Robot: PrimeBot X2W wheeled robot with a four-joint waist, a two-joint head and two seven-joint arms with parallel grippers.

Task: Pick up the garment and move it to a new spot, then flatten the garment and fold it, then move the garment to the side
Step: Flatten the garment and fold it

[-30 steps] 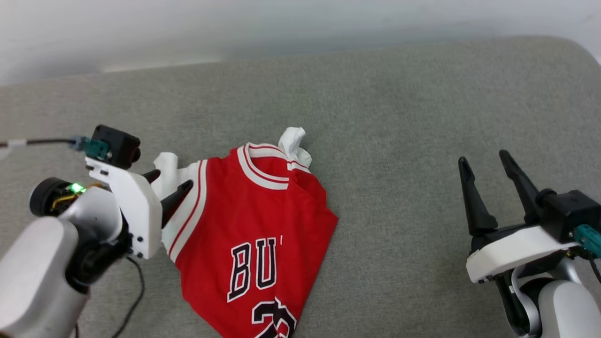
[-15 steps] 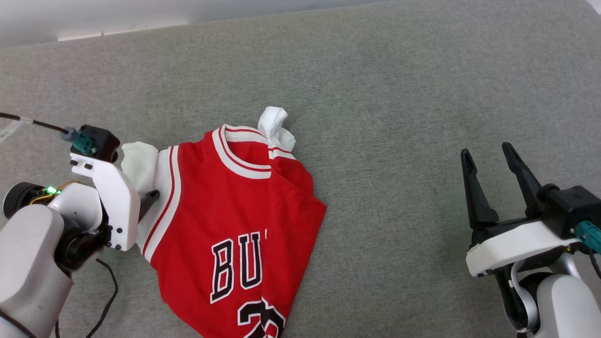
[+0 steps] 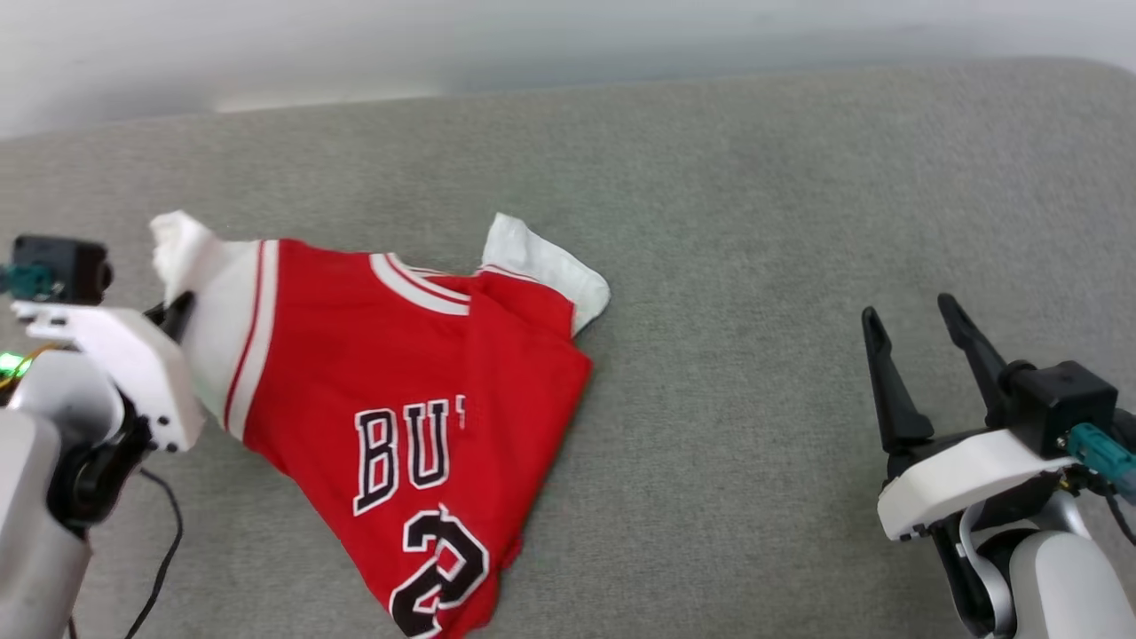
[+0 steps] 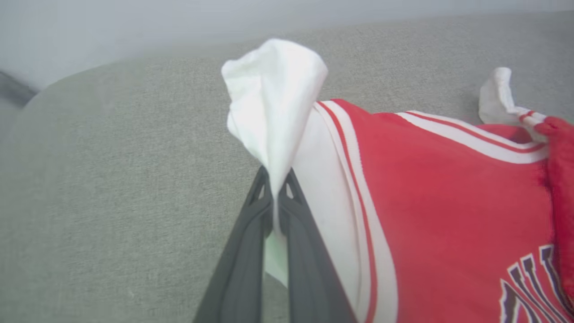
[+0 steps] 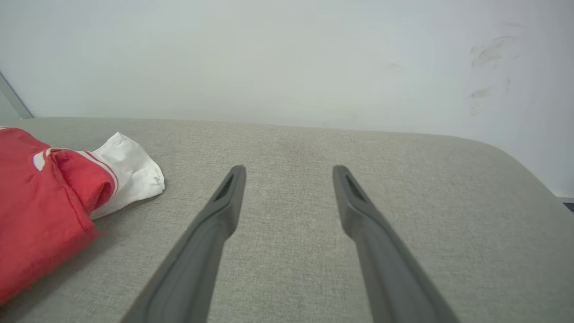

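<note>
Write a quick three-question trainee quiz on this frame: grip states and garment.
1. True or false: the left end effector is shut on the white sleeve panel of the jersey.
2. Choose one. The right end effector is: A) open, above the bare grey surface, apart from the jersey; B) shut on the jersey's hem; C) gripping the collar.
3. Short answer: which letters of the chest lettering show in the head view?

Key: 1 true; 2 A; 3 "BU", with the rest folded out of sight.
</note>
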